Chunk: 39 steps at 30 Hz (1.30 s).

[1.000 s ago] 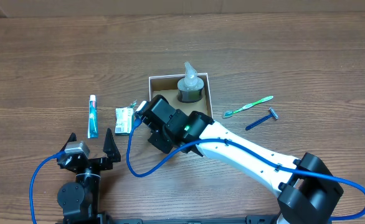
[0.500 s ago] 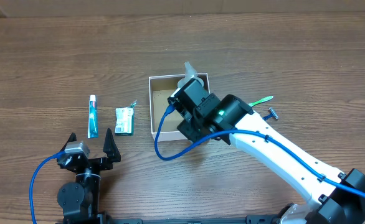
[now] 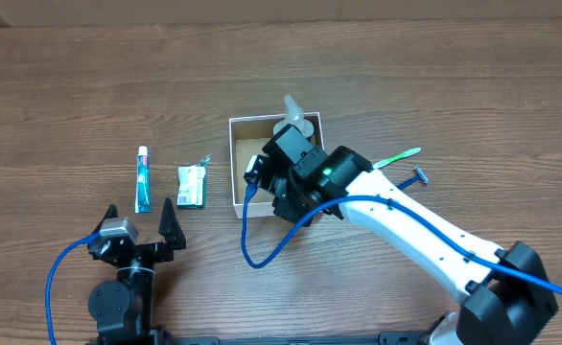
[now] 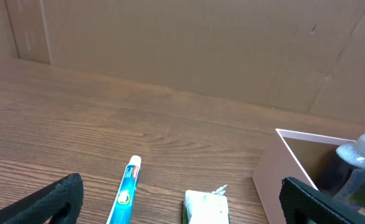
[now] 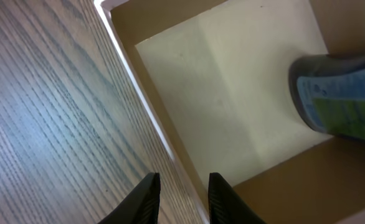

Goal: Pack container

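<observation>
The container is a square cardboard box with white walls and a pale floor, at mid-table. A clear pump bottle stands in its far right corner. My right gripper hovers over the box's front side. In the right wrist view its fingers stand a little apart with nothing held, and the box's front wall runs between them; the bottle is at the right. My left gripper is wide open and empty near the front edge.
A toothpaste tube and a green-and-white packet lie left of the box; both show in the left wrist view, the tube and the packet. A green toothbrush and a blue razor lie to the right.
My right arm swung right from beside the packet to over the box, then came back a little to the left. The left arm and the objects have not moved.
</observation>
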Available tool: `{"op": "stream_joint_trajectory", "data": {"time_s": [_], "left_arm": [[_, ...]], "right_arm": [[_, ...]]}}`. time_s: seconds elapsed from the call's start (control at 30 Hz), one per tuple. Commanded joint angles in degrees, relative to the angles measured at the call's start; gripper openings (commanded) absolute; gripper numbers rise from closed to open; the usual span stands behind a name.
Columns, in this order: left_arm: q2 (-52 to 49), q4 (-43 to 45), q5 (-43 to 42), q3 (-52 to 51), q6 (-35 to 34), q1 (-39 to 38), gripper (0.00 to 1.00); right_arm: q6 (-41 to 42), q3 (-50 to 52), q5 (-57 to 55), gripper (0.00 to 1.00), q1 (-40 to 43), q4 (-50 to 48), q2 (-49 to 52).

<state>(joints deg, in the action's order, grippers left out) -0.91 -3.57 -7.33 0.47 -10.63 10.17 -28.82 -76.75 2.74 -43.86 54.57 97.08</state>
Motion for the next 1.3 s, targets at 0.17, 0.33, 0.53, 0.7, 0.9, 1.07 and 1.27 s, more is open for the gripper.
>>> {"op": "stream_joint_trajectory", "data": {"time_s": [0.17, 0.33, 0.53, 0.7, 0.9, 1.07, 1.27], "left_arm": [[0.59, -0.07, -0.83, -0.17, -0.92, 0.28, 1.00], [0.59, -0.07, -0.83, -0.17, -0.92, 0.28, 1.00], [0.59, -0.07, -0.83, -0.17, -0.92, 0.28, 1.00], [0.59, -0.07, -0.83, -0.17, -0.92, 0.28, 1.00], [0.59, -0.07, -0.83, -0.17, -0.92, 0.28, 1.00], [0.59, -0.07, -0.83, -0.17, -0.92, 0.28, 1.00], [0.59, -0.07, -0.83, -0.17, -0.92, 0.28, 1.00]], "right_arm": [[-2.54, 0.33, -0.28, 0.26, 0.55, -1.11, 5.60], [-1.95, 0.28, -1.03, 0.09, 0.55, 0.07, 5.60], [0.57, 0.28, -1.33, 0.09, 0.52, 2.95, 5.60], [0.24, 0.28, -1.11, 0.08, 0.44, 5.05, 5.60], [0.28, 0.24, -1.14, 0.22, 0.44, 4.98, 5.60], [3.32, -3.15, -1.07, 0.30, 0.44, 4.50, 5.25], [8.76, -9.20, 0.37, 0.75, 0.50, 5.09, 2.45]]}}
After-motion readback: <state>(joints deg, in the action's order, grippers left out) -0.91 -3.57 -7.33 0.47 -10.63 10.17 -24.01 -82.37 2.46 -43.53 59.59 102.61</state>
